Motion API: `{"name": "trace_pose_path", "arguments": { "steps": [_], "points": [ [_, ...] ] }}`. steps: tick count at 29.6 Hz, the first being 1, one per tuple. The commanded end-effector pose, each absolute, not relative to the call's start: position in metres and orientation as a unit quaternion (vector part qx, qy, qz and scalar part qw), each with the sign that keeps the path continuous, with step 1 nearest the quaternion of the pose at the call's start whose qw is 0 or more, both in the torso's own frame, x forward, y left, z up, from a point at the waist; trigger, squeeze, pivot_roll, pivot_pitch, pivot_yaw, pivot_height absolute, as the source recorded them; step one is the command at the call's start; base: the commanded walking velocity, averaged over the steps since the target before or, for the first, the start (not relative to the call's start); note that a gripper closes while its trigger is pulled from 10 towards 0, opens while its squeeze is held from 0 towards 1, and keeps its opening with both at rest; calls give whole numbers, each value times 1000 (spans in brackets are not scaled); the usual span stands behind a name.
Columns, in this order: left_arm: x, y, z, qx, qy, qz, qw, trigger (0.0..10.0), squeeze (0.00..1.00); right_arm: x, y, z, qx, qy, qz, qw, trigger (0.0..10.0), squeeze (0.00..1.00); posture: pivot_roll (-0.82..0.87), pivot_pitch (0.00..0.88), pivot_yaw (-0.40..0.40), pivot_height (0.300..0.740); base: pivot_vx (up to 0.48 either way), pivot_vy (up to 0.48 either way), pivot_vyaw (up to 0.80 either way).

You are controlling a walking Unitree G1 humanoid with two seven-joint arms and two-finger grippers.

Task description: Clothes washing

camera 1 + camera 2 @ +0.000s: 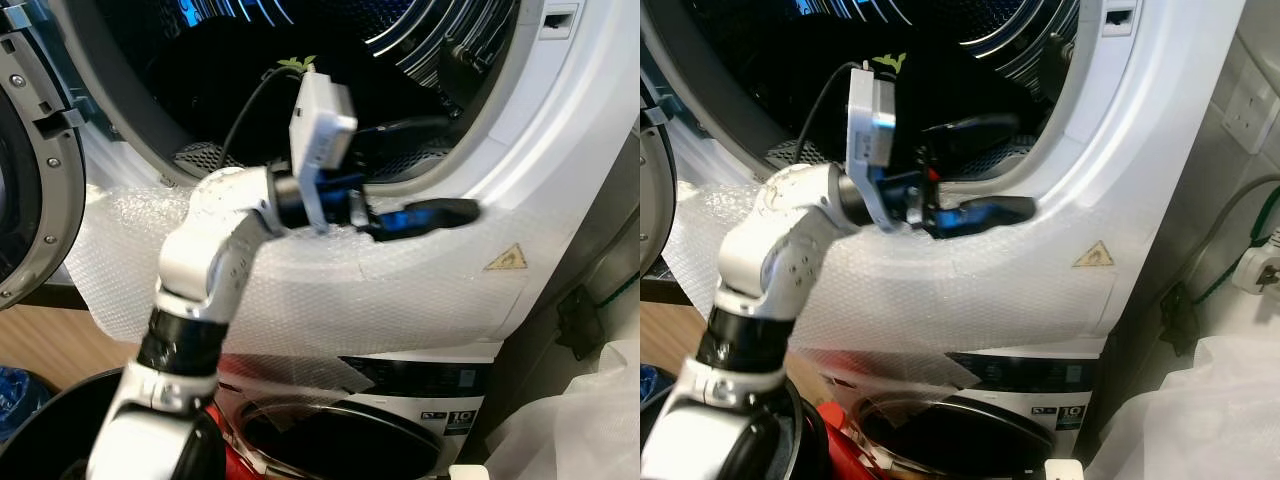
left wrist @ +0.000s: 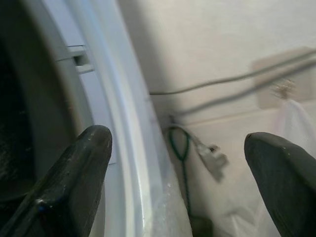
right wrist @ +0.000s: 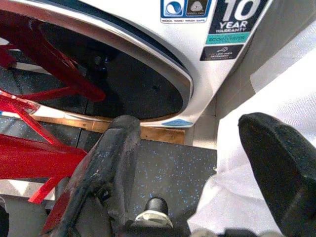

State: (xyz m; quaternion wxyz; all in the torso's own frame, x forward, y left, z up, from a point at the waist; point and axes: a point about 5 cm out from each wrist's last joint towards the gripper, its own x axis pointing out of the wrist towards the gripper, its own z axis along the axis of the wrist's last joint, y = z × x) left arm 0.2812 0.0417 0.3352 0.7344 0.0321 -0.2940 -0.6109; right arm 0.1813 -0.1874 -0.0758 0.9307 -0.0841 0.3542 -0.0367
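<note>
Because the washing machine (image 1: 560, 130) has its round mouth wide open, the dark drum (image 1: 220, 70) is the place the next move turns on, and it lies just past the tips of the left gripper (image 1: 425, 170), up and a little further in. Black clothes with a yellow-green print can be made out inside the drum. A sheet of bubble wrap (image 1: 400, 290) hangs over the white front under the mouth. The left gripper reaches out level over the bottom lip of the mouth, near its right side, with its long fingers pointing sideways along the rim toward the wall. One finger sits inside the mouth and the other lies just outside, over the wrap. Its fingers (image 2: 74, 168) are spread apart and hold nothing, and the white rim runs between them in the left wrist view. The open door (image 1: 30, 160) stands off to the left. Below is a second machine with a round dark window (image 3: 123, 79). The right gripper (image 3: 197, 168) hangs low in front of that window, fingers spread and empty, beside something red (image 3: 29, 158). So I think the left arm is much nearer to the drum and is the one to go in.
</note>
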Motion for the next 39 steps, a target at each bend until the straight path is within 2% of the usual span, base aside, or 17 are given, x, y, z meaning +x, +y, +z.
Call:
{"name": "trace_pose_path", "arguments": {
  "steps": [1, 5, 8, 15, 25, 33, 39],
  "points": [
    [277, 40, 333, 34, -297, -565, 768, 10000, 0, 180, -182, -78, -80, 362, -33, 928, 10000, 0, -46, 0, 113, 740, 0, 0, 0],
    [274, 30, 326, 35, -312, -479, 820, 10000, 0, 182, -181, -77, -80, 364, -34, 927, 10000, 0, -23, 0, 112, 740, 0, 0, 0],
    [276, 26, 317, 50, -308, -371, 875, 10000, 0, 183, -180, -78, -81, 367, -32, 926, 10000, 0, -13, 0, 110, 740, 0, 0, 0],
    [281, 38, 296, -2, -259, -250, 933, 10000, 0, 187, -175, -77, -84, 368, -21, 926, 10000, 0, 6, 0, 98, 740, 0, 0, 0],
    [265, 46, 280, -94, -230, -217, 944, 10000, 0, 193, -178, -74, -94, 366, -17, 926, 10000, 0, 18, 0, 81, 740, 0, 0, 0],
    [276, 49, 291, -113, -227, -214, 943, 10000, 0, 193, -174, -75, -99, 370, -9, 924, 10000, 0, 24, 0, 90, 740, 0, 0, 0],
    [292, 61, 307, -124, -242, -187, 944, 10000, 0, 190, -173, -76, -92, 372, -16, 924, 10000, 0, -3, 0, 108, 740, 0, 0, 0]
  ]
}}
